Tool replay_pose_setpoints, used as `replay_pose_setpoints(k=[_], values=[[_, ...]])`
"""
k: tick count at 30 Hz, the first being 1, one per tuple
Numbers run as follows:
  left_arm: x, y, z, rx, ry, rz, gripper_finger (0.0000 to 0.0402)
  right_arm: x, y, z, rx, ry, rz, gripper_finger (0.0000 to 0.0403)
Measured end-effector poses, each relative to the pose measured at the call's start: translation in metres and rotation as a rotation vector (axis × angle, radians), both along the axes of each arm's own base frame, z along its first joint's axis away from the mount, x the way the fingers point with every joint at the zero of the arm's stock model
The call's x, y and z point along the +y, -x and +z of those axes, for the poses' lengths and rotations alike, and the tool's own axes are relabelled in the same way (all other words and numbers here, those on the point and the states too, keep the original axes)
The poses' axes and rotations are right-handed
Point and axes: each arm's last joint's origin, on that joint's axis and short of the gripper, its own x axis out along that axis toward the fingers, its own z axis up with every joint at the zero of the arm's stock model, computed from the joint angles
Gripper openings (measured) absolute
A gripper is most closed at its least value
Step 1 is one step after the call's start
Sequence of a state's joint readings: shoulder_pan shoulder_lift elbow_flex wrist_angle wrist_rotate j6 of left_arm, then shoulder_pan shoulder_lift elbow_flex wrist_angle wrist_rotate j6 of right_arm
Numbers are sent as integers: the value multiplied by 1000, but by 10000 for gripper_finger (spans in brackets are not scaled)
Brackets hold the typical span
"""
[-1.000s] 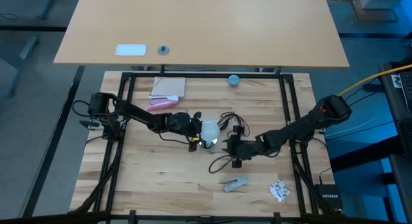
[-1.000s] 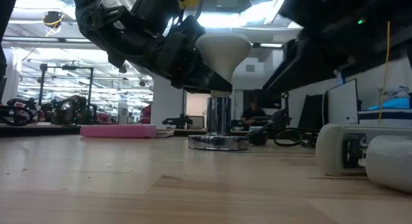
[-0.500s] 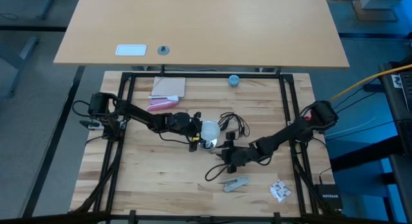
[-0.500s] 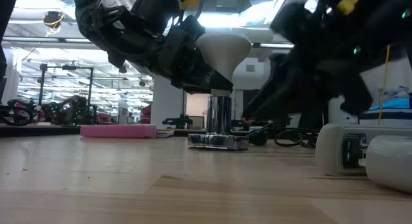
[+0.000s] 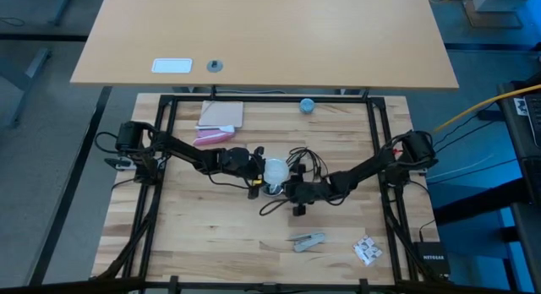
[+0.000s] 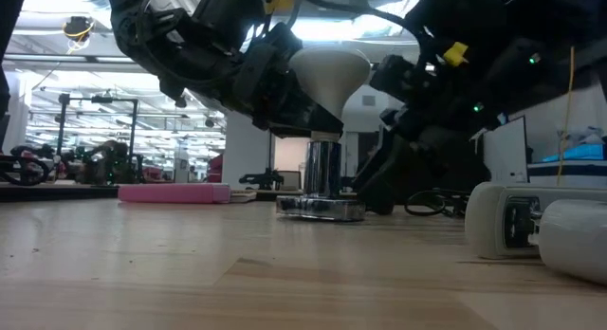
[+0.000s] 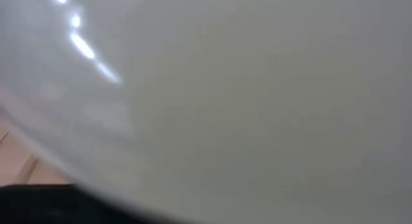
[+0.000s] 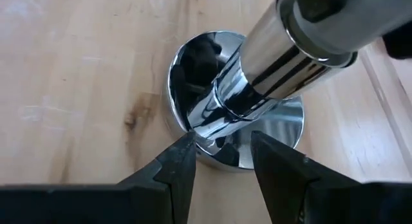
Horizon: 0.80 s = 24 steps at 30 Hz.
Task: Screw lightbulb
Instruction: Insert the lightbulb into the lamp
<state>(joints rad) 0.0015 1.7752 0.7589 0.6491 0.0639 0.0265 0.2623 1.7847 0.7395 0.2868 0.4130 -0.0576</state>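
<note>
Lightbulb (image 6: 328, 72) upright atop chrome socket (image 8: 239, 102)

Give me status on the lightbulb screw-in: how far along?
Done: the left gripper holds the lightbulb neck-down right above the chrome lamp post. In hand: the right gripper, fingers open, is at the post's round chrome base, apparently to brace it. Left: whether the threads have engaged cannot be seen; tightening and release look undone.
</note>
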Motion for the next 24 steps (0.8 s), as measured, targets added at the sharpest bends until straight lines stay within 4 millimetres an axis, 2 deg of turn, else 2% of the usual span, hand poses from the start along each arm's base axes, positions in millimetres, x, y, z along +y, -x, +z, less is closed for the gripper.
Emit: replay_pose_setpoints(k=[9,17,24], values=[[1,0,0,-2,-8,9,150,-17,-2,-1,24,-5,-44,154],[-1,0,0,4,8,-13,150,-21,3,-6,70,46,-127,154],[-1,0,-1,8,6,-11,150,-21,2,-5,44,60,-168,154]])
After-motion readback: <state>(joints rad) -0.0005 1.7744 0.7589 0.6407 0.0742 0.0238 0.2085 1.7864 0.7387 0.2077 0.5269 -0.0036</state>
